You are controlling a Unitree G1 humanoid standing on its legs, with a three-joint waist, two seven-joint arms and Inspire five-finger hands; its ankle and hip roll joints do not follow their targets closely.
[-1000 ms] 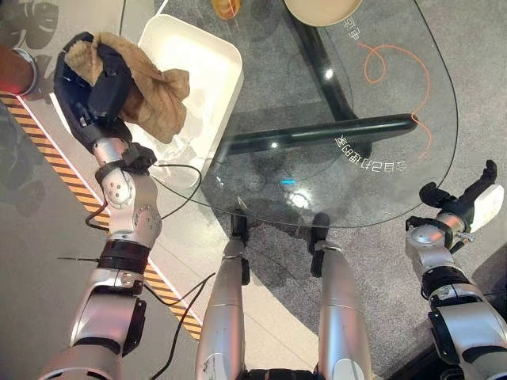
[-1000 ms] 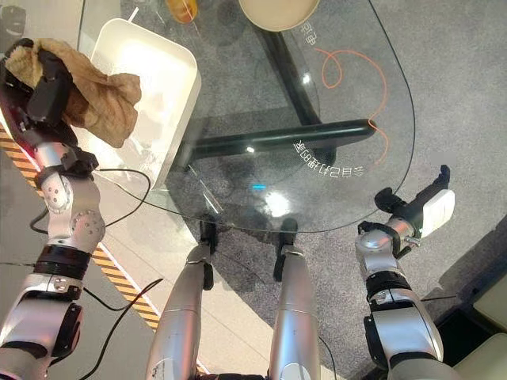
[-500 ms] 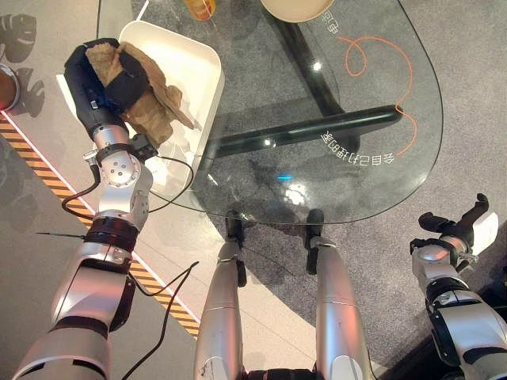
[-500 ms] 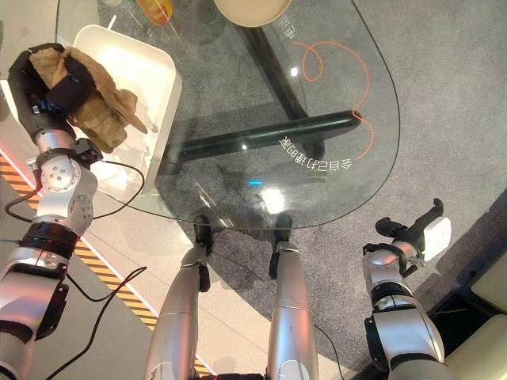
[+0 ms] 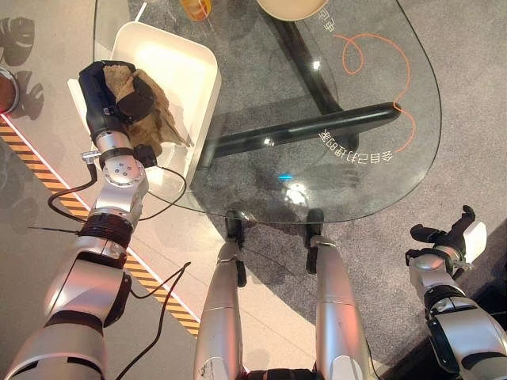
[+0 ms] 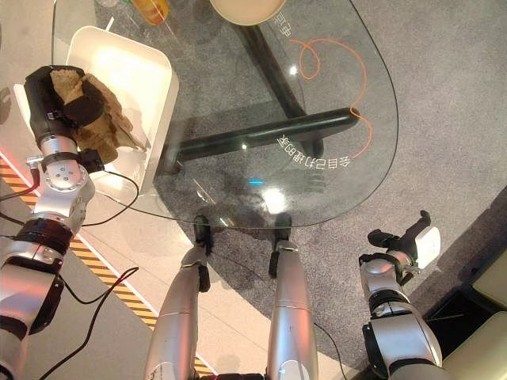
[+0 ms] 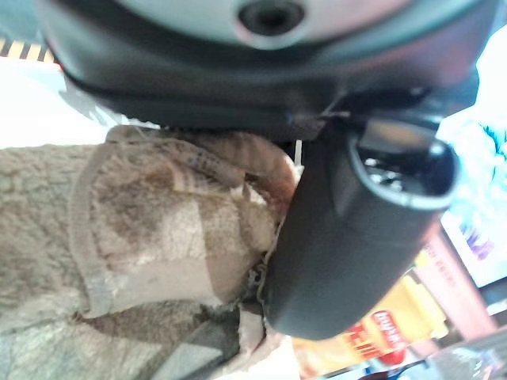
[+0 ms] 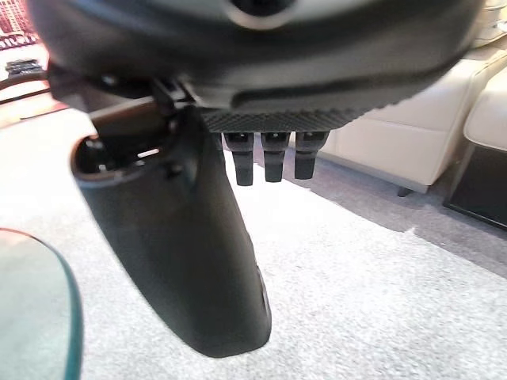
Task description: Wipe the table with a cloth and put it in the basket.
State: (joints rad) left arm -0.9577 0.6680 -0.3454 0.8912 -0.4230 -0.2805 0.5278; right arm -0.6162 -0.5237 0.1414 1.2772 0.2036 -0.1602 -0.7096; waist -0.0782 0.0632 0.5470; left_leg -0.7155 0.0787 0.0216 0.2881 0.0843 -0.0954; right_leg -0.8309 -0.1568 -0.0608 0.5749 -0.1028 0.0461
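My left hand [image 5: 103, 85] is shut on the brown cloth [image 5: 162, 112] at the left rim of the white basket [image 5: 194, 57]. The cloth hangs from the hand down into the basket, which stands beside the left edge of the glass table [image 5: 317, 186]. In the left wrist view the bunched cloth [image 7: 142, 229] lies pressed against the palm, with the thumb [image 7: 356, 237] closed over it. My right hand [image 5: 455, 237] hangs open at the lower right, off the table and above the grey carpet, holding nothing.
A beige bowl [image 5: 289, 6] and an orange bottle [image 5: 196, 6] stand at the table's far edge. An orange printed line curls on the right part of the glass. A yellow-black stripe [image 5: 47, 186] runs along the floor on the left. A pale sofa [image 8: 412, 134] stands behind my right hand.
The left hand has lowered the cloth at the basket's left rim, and the cloth now hangs inside. The camera has shifted; the right hand has moved and stays empty.
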